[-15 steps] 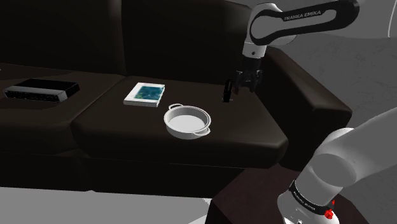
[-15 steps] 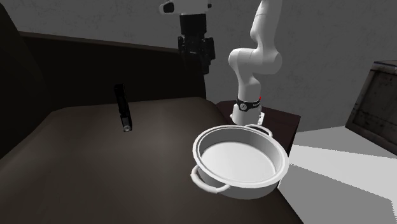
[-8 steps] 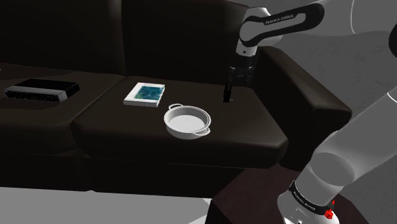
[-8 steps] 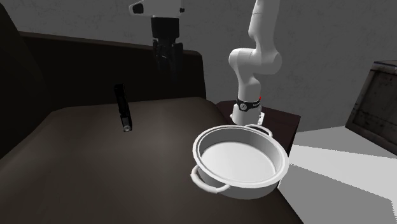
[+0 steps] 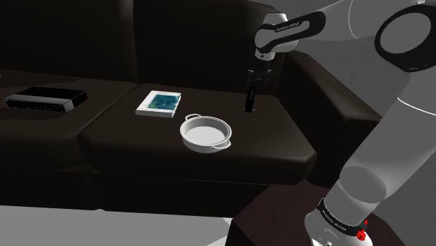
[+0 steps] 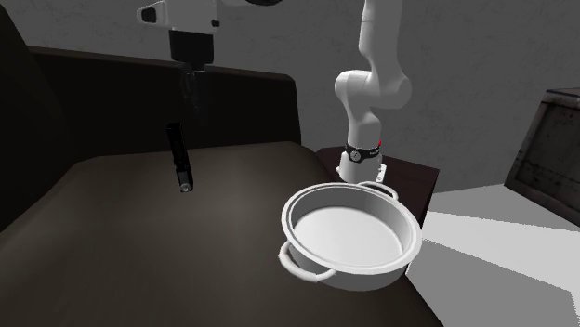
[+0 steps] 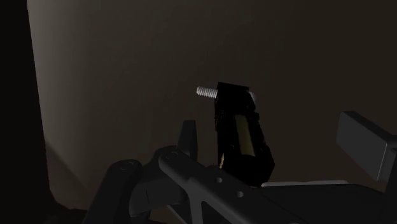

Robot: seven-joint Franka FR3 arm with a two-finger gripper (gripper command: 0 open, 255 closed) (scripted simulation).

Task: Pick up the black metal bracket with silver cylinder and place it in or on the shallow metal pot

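Observation:
The black bracket (image 5: 249, 101) stands upright on the dark sofa seat, its silver cylinder (image 6: 186, 188) at the low end. In the wrist view the bracket (image 7: 240, 133) lies between my spread fingers, nearer one finger (image 7: 186, 137) than the other (image 7: 366, 143), touching neither. My gripper (image 5: 253, 81) hangs open just above the bracket (image 6: 179, 158); in the second exterior view the gripper (image 6: 191, 88) is a short gap over its top end. The shallow white two-handled pot (image 5: 205, 132) sits empty on the same cushion, toward the shoulder view's left of the bracket, and the pot (image 6: 349, 228) is close to the second exterior camera.
A teal-covered book (image 5: 160, 103) lies behind the pot on the seat. A flat black device (image 5: 45, 99) rests on the neighbouring cushion. The sofa back (image 5: 195, 42) and armrest (image 5: 328, 91) rise close around the bracket. A wooden crate (image 6: 548, 158) stands beyond the arm's base (image 6: 361, 160).
My gripper has swung toward the left in both exterior views, turned about its axis, and now hangs over the bracket. Bracket and pot have not moved.

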